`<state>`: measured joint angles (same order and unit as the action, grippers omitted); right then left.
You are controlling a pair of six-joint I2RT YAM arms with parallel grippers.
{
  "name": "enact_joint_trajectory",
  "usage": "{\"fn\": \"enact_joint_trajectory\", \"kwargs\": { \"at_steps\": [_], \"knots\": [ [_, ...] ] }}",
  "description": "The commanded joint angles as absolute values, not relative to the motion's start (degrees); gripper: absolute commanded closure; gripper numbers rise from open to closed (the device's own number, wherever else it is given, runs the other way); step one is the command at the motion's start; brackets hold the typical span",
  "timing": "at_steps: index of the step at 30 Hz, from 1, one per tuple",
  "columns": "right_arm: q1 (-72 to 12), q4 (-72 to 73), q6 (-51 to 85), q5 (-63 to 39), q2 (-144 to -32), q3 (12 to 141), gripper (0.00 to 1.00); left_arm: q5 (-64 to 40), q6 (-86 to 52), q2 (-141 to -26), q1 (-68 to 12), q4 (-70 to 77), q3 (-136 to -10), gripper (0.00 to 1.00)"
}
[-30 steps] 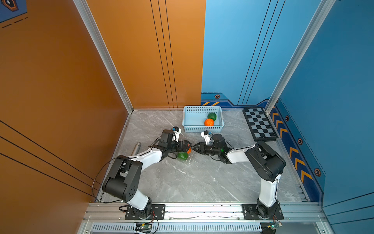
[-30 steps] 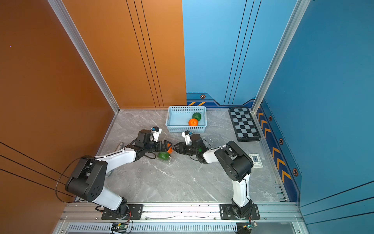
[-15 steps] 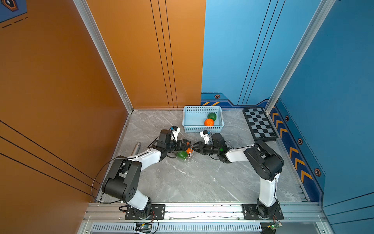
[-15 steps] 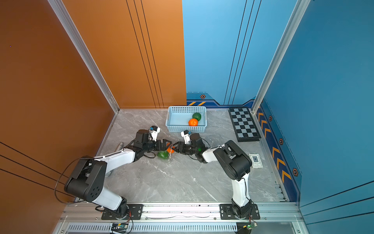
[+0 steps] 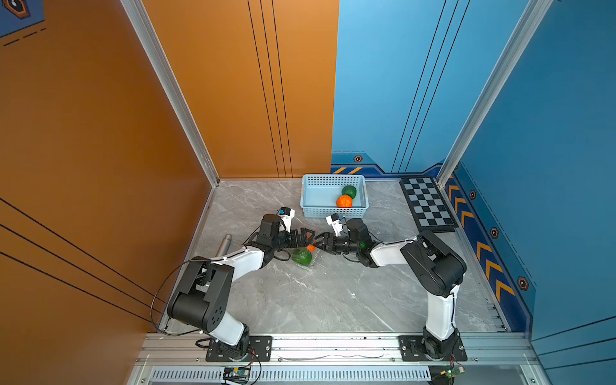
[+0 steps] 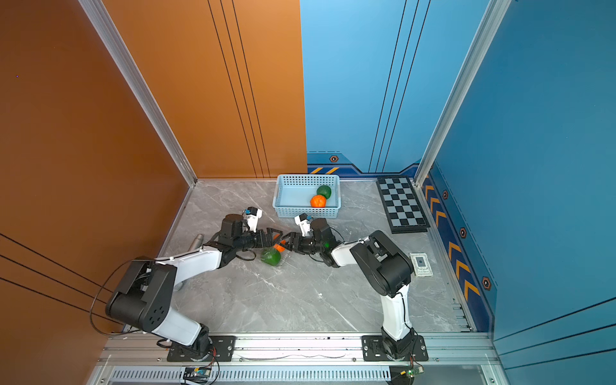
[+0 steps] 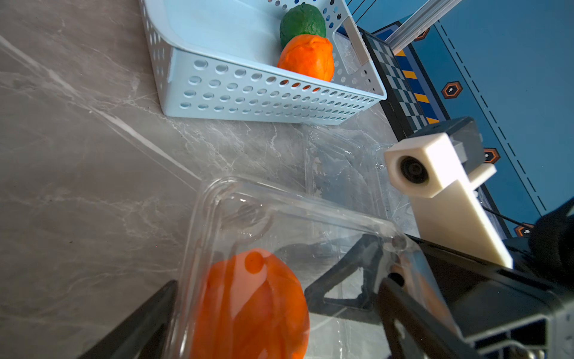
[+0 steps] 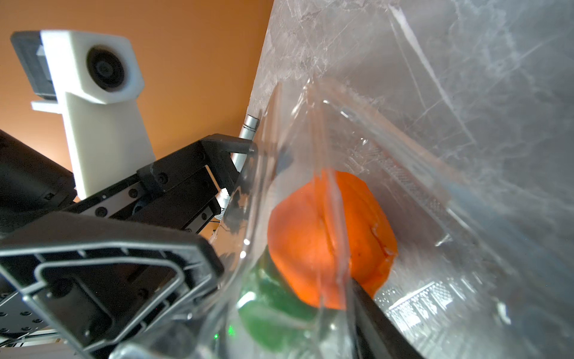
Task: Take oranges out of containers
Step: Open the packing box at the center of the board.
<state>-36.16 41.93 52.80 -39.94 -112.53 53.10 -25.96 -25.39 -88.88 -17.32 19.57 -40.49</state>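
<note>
A clear container (image 5: 309, 258) lies mid-table between both arms, with an orange (image 5: 310, 247) and a dark green fruit (image 5: 301, 257) inside. My left gripper (image 5: 301, 238) stands open, its fingers (image 7: 139, 323) either side of the container's end (image 7: 217, 199), where the orange (image 7: 251, 307) shows through the plastic. My right gripper (image 8: 284, 270) is open from the opposite side. One finger (image 8: 375, 317) reaches inside beside the orange (image 8: 316, 236), the other stays outside the wall. A second clear container (image 7: 341, 161) lies empty near the basket.
A light blue basket (image 5: 333, 210) at the back holds one orange (image 5: 344, 201) and one green fruit (image 5: 349, 191). A checkerboard (image 5: 426, 203) lies back right, a metal cylinder (image 5: 224, 243) near the left wall, and a small card (image 6: 421, 264) by the right arm.
My right gripper's jaws have spread wider apart. The left gripper stays wide open, and both arms and the container have hardly shifted.
</note>
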Motion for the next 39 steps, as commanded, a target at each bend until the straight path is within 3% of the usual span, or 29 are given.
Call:
{"fn": "enact_joint_trajectory", "kwargs": {
  "at_steps": [1, 19, 26, 34, 39],
  "knots": [
    [-36.33, 40.72, 51.45, -40.29, -112.15, 55.24, 0.34, -28.51, -25.11, -89.64, -17.02, 16.39, -38.43, 0.01],
    [-37.15, -1.78, 24.45, -27.39, -107.16, 68.46, 0.34, -25.51, -24.34, -83.38, -11.09, 14.23, -39.36, 0.02],
    [-38.88, -5.57, 20.95, -24.34, -108.52, 72.19, 0.33, -24.21, -20.87, -79.75, -9.27, 11.04, -41.62, 0.02],
    [-41.91, -8.60, 18.81, -22.02, -111.95, 76.98, 0.23, -13.71, -11.06, -69.34, -8.52, -4.79, -47.95, 0.02],
    [-42.56, -9.22, 18.65, -21.47, -115.28, 79.81, 0.20, -11.56, -11.17, -64.13, -8.67, -3.58, -44.28, 0.02]
  ]
}}
